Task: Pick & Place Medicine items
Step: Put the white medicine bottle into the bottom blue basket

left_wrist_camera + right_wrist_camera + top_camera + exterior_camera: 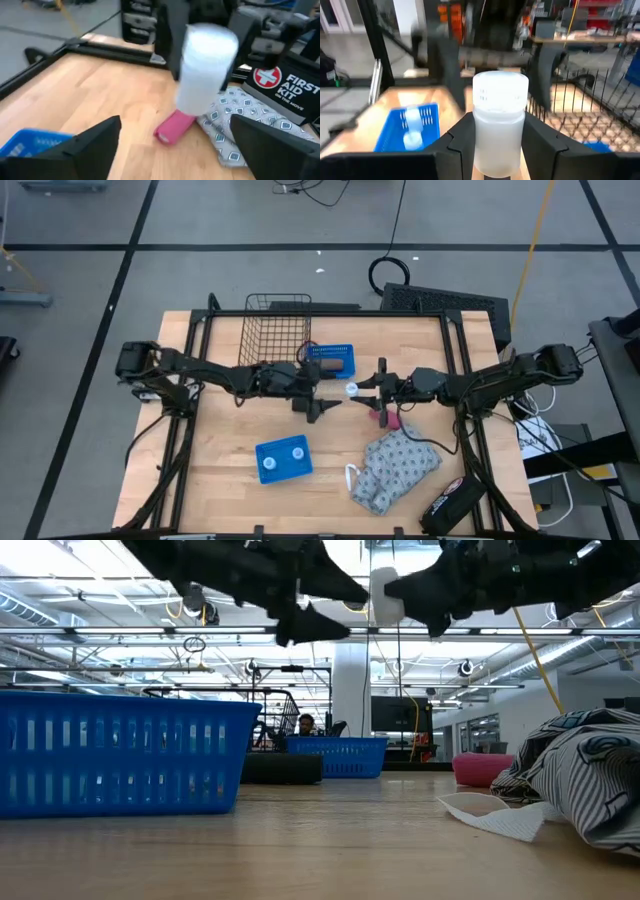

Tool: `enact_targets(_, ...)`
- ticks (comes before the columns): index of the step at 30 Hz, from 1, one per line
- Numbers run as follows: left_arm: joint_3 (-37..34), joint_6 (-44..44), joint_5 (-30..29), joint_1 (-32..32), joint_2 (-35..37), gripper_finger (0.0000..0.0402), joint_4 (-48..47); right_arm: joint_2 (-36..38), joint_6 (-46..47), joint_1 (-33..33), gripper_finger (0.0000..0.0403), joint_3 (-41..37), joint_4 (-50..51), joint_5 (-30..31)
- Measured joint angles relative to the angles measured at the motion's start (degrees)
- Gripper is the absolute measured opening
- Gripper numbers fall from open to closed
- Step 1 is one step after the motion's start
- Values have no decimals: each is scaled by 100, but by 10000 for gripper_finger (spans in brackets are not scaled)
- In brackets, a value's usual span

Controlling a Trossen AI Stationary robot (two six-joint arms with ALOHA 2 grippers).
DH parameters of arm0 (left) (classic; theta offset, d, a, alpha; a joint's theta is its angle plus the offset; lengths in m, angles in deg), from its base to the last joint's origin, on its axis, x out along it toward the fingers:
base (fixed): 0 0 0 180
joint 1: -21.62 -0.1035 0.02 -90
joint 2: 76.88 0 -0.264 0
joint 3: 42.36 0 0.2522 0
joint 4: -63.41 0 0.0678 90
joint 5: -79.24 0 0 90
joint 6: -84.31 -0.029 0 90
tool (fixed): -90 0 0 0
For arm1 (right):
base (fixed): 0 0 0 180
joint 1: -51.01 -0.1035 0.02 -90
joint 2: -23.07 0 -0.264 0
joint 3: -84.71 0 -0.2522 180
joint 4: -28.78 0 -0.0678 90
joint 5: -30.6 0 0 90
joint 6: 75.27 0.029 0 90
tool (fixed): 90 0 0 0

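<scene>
One small white medicine bottle (499,125), likely light, rigid and slick, sits clamped mid-body in the right gripper (497,137) at frame centre, facing the spread-fingered left gripper (318,408).

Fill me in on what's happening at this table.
The right gripper holds a white bottle up in the air over the middle of the table. The left gripper is open, facing it close by, as if for a handover. Two more bottles sit in the near blue tray.
</scene>
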State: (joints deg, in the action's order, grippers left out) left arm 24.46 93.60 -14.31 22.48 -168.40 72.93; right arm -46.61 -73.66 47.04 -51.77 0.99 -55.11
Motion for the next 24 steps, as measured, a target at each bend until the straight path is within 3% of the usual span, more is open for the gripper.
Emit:
enact_targets(2,63,142,-22,-23,262,394,-487,-6,-7,6,116,-5,217,-5)
enact_targets(6,940,316,-10,-151,389,390,-2249,-82,-54,88,116,-4,401,-4)
enact_targets(11,2384,-189,10,-165,-123,370,-3861,-76,-33,137,116,-2,374,-4)
enact_targets(17,3611,-1137,52,-114,-975,355,-4861,-80,-29,136,116,-2,372,-179)
enact_targets(24,3901,-1386,92,-116,-1392,357,-5029,-82,7,125,116,-2,497,-310)
